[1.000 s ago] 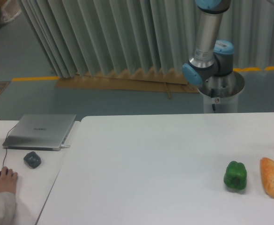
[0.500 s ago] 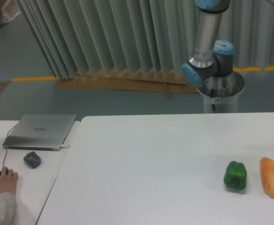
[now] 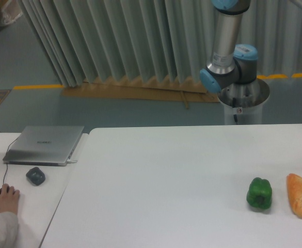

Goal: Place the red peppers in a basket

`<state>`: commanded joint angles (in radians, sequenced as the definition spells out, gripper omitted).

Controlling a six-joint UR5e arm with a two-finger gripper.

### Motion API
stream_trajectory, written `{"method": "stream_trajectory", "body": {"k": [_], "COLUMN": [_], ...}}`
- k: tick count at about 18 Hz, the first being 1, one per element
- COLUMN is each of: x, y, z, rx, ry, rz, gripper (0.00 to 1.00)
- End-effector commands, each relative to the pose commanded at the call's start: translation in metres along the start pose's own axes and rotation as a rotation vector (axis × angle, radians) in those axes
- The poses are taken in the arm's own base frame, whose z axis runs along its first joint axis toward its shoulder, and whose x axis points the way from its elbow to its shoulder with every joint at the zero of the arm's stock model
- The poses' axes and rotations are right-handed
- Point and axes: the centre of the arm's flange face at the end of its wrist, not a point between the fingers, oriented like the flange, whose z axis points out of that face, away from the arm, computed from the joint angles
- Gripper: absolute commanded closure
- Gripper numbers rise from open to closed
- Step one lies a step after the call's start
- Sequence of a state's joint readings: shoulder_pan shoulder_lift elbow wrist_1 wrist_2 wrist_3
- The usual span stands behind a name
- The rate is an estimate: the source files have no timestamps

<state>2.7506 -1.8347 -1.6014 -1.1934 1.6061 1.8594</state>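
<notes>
my arm (image 3: 224, 46) goes up out of frame, so my hand isn't visible, can't tell if it's open or closed | red pepper and basket: can't spot either | green pepper (image 3: 259, 194) sits just beside the bread wedge (image 3: 301, 195) on the tabletop (image 3: 166, 181) | laptop (image 3: 45, 144) far left

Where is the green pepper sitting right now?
The green pepper sits near the right end of the white table, just left of the orange-tan bread wedge, apart from it.
</notes>
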Motion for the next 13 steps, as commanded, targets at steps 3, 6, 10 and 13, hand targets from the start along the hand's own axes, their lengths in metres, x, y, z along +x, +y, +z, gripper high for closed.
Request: {"method": "stream_trajectory", "body": {"k": [3,6,10,13], "x": [0.002,0.006,0.009,0.011], "y": [-0.033,-0.056,-0.067,-0.079], "z": [-0.003,-0.010,-0.013,-0.013], "rx": [0.004,0.006,0.009,0.014], "ry": [-0.001,-0.006,-0.009,-0.007], "rz": [0.015,0.012,-0.010,-0.034], "gripper": [0.00,0.00,0.00,0.00]}}
